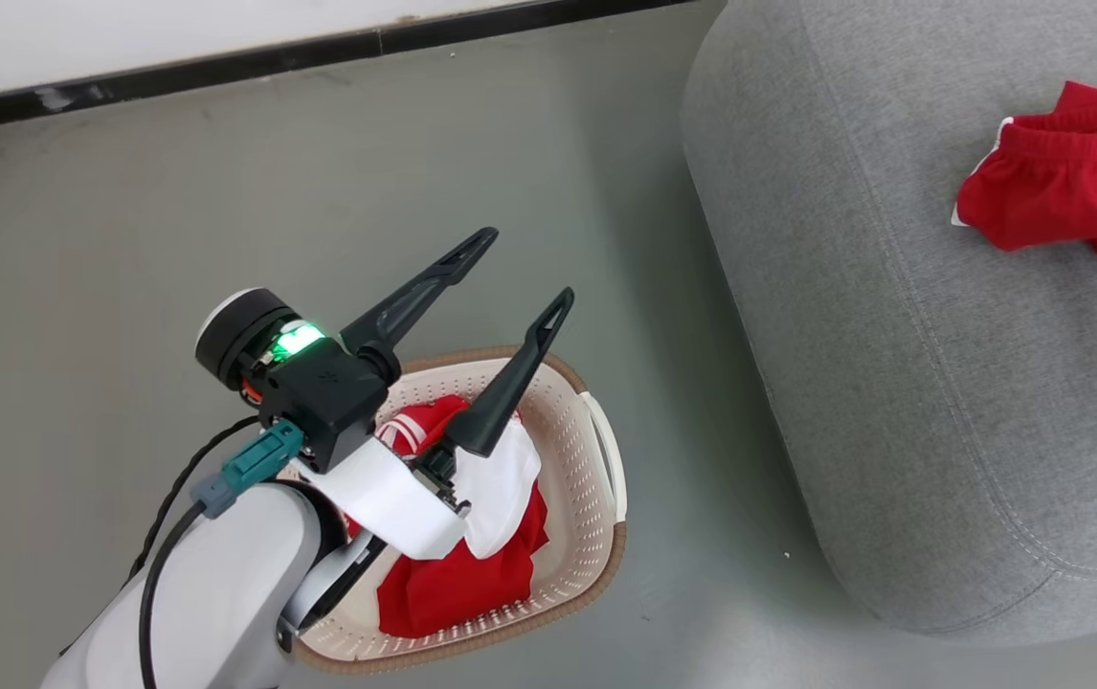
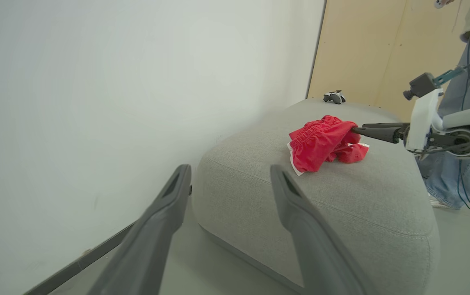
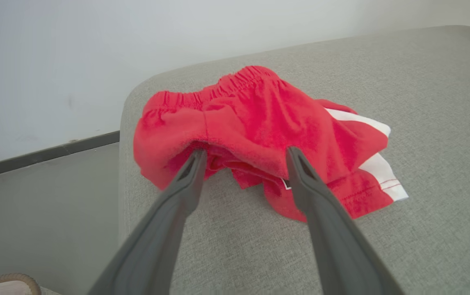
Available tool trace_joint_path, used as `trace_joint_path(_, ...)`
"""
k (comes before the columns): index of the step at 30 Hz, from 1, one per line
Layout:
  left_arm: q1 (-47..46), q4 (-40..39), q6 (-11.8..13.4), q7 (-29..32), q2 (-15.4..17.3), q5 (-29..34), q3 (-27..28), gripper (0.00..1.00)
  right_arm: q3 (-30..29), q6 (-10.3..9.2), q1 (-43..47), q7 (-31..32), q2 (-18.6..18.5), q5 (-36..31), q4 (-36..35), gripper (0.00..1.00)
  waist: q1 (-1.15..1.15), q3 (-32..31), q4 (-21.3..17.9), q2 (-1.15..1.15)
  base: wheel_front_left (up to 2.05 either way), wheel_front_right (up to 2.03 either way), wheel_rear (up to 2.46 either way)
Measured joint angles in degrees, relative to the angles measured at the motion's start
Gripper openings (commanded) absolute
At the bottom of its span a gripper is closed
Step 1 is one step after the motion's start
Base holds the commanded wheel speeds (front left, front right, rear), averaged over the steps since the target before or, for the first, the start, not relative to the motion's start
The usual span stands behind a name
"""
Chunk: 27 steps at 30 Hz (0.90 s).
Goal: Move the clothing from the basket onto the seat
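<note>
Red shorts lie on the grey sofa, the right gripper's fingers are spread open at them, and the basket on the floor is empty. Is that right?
Not quite. The basket isn't empty: the head view shows a red and white garment in it. The rest holds: the shorts lie on the sofa, with the right gripper open at them.
</note>
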Motion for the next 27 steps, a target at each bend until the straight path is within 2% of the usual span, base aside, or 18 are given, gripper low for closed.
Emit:
trace_joint_path(16,4.11,2.54,1.60,-1.51,0.46,-1.48,2.18,1.00,3.22,0.00,3.57,-0.02,0.78,-3.21,-8.71,1.00,0.00,-4.64,-0.89,0.00,0.00,0.00,0.00)
trace_joint_path(27,9.00,3.22,4.60,-2.20,-0.19,-2.48,4.93,1.00,3.68,0.00,1.42,-0.08,2.16,-8.43,-13.41,1.00,0.00,-8.11,1.30,0.00,0.00,0.00,0.00)
